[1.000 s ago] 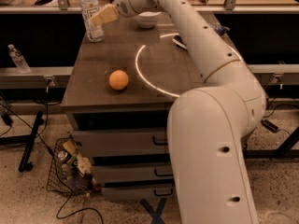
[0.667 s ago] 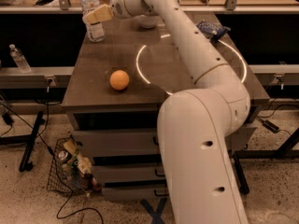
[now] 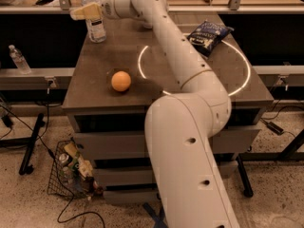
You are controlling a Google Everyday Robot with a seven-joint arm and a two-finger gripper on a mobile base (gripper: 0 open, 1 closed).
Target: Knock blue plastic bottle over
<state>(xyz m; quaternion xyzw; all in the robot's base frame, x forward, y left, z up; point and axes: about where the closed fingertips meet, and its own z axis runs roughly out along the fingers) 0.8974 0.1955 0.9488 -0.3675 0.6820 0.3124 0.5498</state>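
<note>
The blue plastic bottle (image 3: 94, 23) stands upright at the far left corner of the dark table (image 3: 95, 94), clear with a white label and white cap near the top edge of the view. My gripper (image 3: 84, 11) reaches across the table from the right, its yellowish fingers lying across the bottle's upper part, in front of it. An orange ball (image 3: 121, 81) sits on the table nearer to me, apart from both.
A blue snack bag (image 3: 207, 32) lies at the table's far right. A small clear bottle (image 3: 17, 59) stands on a shelf to the left. A wire basket of trash (image 3: 72, 171) sits on the floor by the table's left front.
My arm has swung left, carrying the gripper from the bottle's right side to across its upper part. The bottle still stands upright.
</note>
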